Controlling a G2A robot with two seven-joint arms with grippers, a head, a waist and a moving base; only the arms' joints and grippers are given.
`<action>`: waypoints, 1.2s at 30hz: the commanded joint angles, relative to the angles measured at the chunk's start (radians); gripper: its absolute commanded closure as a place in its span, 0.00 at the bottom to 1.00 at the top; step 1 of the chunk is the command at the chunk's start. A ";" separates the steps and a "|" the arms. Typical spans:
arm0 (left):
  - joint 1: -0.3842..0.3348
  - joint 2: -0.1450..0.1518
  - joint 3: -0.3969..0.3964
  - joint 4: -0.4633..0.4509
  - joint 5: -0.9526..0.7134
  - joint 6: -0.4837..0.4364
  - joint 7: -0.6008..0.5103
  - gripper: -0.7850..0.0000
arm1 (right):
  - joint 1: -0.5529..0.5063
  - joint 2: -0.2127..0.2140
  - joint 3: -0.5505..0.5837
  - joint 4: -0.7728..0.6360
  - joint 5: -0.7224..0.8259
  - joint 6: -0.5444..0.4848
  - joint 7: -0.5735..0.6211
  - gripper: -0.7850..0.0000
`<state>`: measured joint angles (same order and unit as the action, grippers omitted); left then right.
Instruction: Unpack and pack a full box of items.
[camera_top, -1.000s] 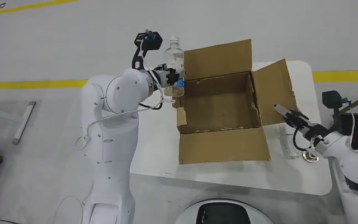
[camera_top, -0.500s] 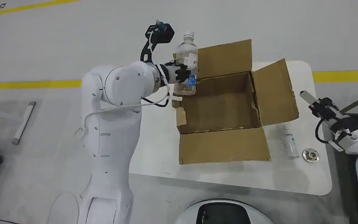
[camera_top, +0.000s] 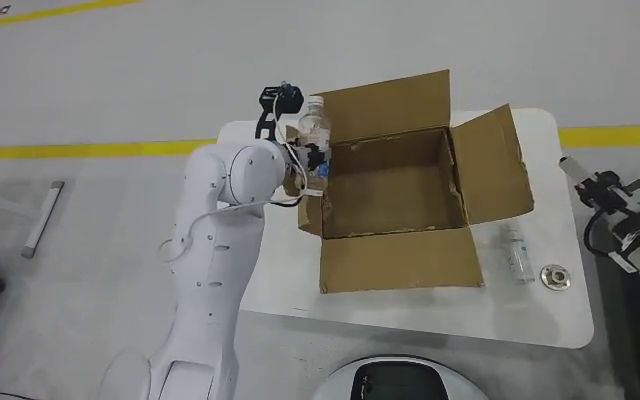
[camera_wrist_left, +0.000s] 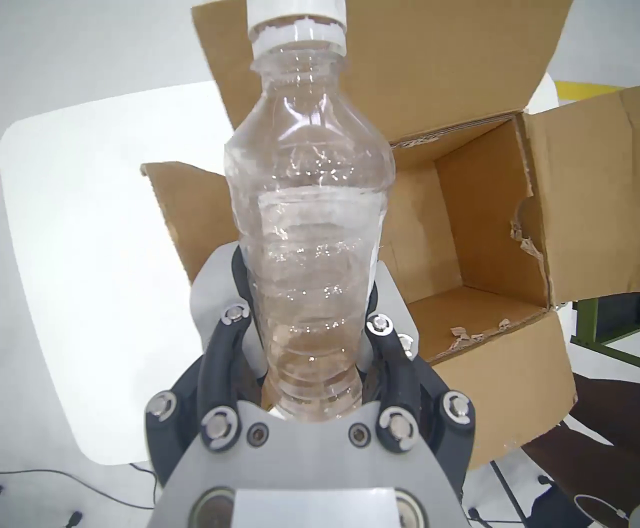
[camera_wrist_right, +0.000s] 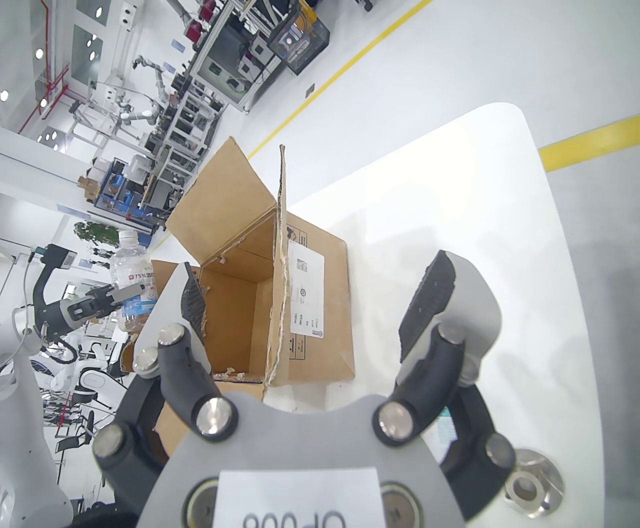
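Left gripper (camera_wrist_left: 310, 320): fingers were clamped on the lower body of a clear water bottle (camera_wrist_left: 307, 210). The bottle was held near upright, long axis vertical, white cap uppermost. It was held just outside the far left corner of the open cardboard box (camera_top: 400, 262), above the table (camera_top: 270, 280). Right gripper (camera_wrist_right: 317, 295): fingers were spread wide with nothing gripped, near the table's right edge.

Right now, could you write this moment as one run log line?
left pincer: shut on bottle | bottle: upright, beside box, not inside | box: open on table | right pincer: open, empty
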<state>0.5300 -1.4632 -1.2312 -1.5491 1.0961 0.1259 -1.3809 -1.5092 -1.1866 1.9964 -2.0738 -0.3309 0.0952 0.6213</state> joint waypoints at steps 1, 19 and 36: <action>0.018 0.006 -0.021 -0.015 0.010 0.005 -0.008 1.00 | -0.002 0.001 0.001 -0.003 0.000 0.000 -0.002 0.00; 0.013 0.016 -0.013 0.097 0.047 0.047 0.037 1.00 | -0.014 0.016 -0.033 -0.030 -0.099 0.020 -0.007 0.00; -0.035 0.000 0.078 0.085 -0.026 0.038 0.025 1.00 | -0.032 0.024 -0.020 -0.062 -0.121 0.027 -0.036 0.00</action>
<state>0.5044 -1.4598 -1.1681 -1.4464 1.0836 0.1644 -1.3541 -1.5422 -1.1630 1.9734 -2.1294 -0.4457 0.1210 0.5902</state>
